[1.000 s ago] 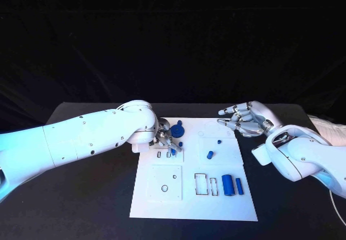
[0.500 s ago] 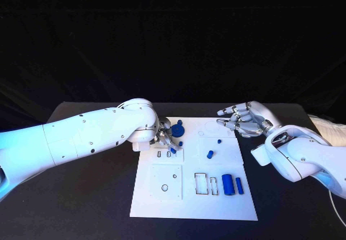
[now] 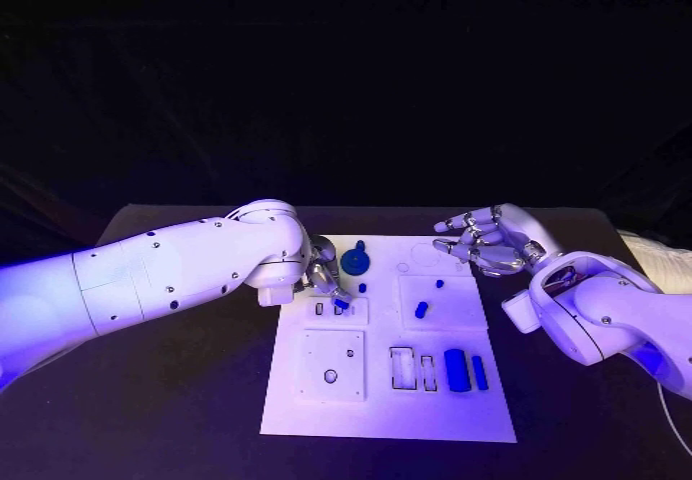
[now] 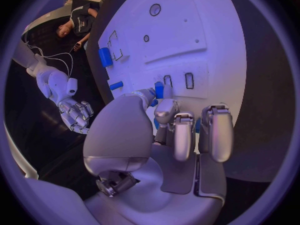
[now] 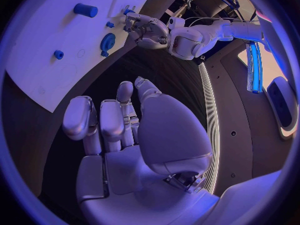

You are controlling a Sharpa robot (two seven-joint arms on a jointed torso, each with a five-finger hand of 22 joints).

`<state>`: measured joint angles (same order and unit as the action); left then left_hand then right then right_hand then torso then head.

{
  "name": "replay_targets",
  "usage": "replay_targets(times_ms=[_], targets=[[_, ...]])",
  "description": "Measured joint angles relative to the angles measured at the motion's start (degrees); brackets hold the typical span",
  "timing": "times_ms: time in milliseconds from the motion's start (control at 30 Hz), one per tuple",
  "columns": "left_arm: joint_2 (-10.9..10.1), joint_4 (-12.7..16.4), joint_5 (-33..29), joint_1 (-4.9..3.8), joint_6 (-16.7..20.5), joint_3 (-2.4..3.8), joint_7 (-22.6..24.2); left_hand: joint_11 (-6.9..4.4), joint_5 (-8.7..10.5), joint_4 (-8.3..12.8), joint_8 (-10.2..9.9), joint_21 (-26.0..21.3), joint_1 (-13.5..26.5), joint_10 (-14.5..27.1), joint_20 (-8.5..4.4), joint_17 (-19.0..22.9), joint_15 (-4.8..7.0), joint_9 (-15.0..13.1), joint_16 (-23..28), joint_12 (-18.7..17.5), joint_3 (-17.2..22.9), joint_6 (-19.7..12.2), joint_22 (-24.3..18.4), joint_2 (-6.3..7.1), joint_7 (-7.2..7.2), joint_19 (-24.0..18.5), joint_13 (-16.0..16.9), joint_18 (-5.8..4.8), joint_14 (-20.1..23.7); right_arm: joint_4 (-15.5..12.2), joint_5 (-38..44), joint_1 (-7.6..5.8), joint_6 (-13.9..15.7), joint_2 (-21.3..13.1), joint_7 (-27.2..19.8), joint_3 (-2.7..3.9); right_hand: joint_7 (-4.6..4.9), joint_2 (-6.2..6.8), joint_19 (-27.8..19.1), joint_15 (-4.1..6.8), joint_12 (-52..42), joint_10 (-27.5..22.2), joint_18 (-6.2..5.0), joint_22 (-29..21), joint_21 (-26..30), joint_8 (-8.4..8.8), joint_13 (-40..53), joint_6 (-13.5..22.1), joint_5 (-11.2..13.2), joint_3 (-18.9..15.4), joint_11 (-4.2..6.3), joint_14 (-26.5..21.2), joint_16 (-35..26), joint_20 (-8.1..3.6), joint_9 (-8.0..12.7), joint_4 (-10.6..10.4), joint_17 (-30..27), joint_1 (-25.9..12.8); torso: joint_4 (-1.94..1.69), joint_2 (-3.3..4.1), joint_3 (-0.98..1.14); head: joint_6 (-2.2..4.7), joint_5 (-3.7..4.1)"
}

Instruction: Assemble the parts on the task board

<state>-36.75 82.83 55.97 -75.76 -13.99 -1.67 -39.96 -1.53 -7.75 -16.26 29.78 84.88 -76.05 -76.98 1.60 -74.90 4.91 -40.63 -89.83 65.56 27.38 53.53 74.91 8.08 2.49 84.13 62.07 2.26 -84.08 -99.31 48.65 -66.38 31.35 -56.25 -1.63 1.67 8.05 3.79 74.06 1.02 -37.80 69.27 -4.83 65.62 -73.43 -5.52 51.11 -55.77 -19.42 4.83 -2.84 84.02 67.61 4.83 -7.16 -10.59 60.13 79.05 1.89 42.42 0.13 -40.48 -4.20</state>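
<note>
The white task board [image 3: 378, 405] lies in the middle of the table. My left hand [image 3: 323, 273] hovers over its upper left part and pinches a small blue part [image 3: 342, 300] just above two small slots [image 3: 329, 309]. The left wrist view has that blue part [image 4: 159, 90] at the fingertips, close to the slots [image 4: 189, 80]. My right hand [image 3: 489, 244] hangs over the board's upper right corner, fingers loosely apart, holding nothing. On the board are a blue round disc [image 3: 355, 264], a blue peg [image 3: 421, 310], a blue cylinder [image 3: 456, 370] and a blue bar [image 3: 479, 372].
A square plate with holes [image 3: 332, 365] and two rectangular slots [image 3: 413, 368] sit on the board's lower half. From the right wrist I see the cylinder [image 5: 85, 9], the disc [image 5: 107, 43] and my left hand [image 5: 147, 30]. Black table surrounds the board.
My left hand has shifted slightly with the small blue part over the two small slots. The right hand has stayed in place.
</note>
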Motion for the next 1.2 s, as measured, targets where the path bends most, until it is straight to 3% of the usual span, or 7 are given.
replay_targets(times_ms=[267,500,867,1200], targets=[[-2.7,3.2,-1.1,0.08,4.2,0.01,0.0,-0.04,0.06,0.6,0.3,0.0,1.3,-0.5,0.0,0.0,0.0,-0.8,0.0,0.0,1.6,-0.1,0.0,0.52,0.1,0.0,0.3,0.0,0.0,0.6,-0.3,0.09,0.6,0.3,-0.5,-0.05,-0.01,-0.05,-0.4,0.0,0.2,-0.4,0.0,-0.6,0.7,0.0,-0.5,0.0,-1.1,0.0,-0.02,0.0,-0.4,0.0,0.0,0.0,-0.4,0.6,-0.07,0.04,0.01,-0.02,-0.33],[-4.8,6.3,-1.7,1.31,9.0,-0.02,0.0,-0.02,0.07,0.7,0.3,0.2,1.8,-0.8,0.0,0.0,0.0,-1.1,0.0,0.3,2.1,0.0,0.0,0.67,0.18,0.0,0.5,0.0,0.0,0.9,-0.5,0.12,1.8,0.4,-1.1,-0.06,-0.01,-0.02,-0.4,0.0,0.5,-0.4,0.0,-0.7,0.7,0.0,-0.6,0.0,-1.4,0.0,-0.02,0.0,-0.4,0.0,0.0,0.0,-0.4,0.6,-0.06,0.04,-0.03,-0.13,-0.36],[-5.3,8.1,0.6,3.4,12.2,-0.05,0.0,-0.02,0.34,1.6,0.7,0.2,2.5,-0.8,0.01,0.0,0.0,-1.6,0.0,0.3,3.8,0.0,0.0,1.19,0.18,0.0,0.1,-0.01,0.0,0.9,-1.2,0.5,3.8,0.6,-2.1,-0.08,-0.09,-0.02,-0.4,0.0,0.4,-0.4,0.0,-0.7,0.7,0.0,-0.6,0.1,-1.4,0.0,-0.02,0.0,-0.4,0.0,0.0,0.0,-0.4,0.6,-0.03,0.05,-0.14,-0.2,-0.64],[-5.7,9.2,3.1,3.8,12.7,-0.04,0.0,-0.02,0.4,1.9,0.8,0.2,3.2,-0.8,0.01,0.0,0.0,-1.9,0.0,0.3,4.4,0.0,0.0,1.36,0.18,0.0,0.0,0.0,0.0,0.9,-1.7,0.66,4.3,0.7,-2.5,-0.11,-0.09,-0.02,-0.4,0.0,0.4,-0.4,0.0,-0.7,0.7,0.0,-0.7,0.1,-1.4,0.0,-0.03,0.0,-0.4,0.0,0.0,0.0,-0.5,0.6,0.1,0.14,-0.1,0.15,-0.69]])
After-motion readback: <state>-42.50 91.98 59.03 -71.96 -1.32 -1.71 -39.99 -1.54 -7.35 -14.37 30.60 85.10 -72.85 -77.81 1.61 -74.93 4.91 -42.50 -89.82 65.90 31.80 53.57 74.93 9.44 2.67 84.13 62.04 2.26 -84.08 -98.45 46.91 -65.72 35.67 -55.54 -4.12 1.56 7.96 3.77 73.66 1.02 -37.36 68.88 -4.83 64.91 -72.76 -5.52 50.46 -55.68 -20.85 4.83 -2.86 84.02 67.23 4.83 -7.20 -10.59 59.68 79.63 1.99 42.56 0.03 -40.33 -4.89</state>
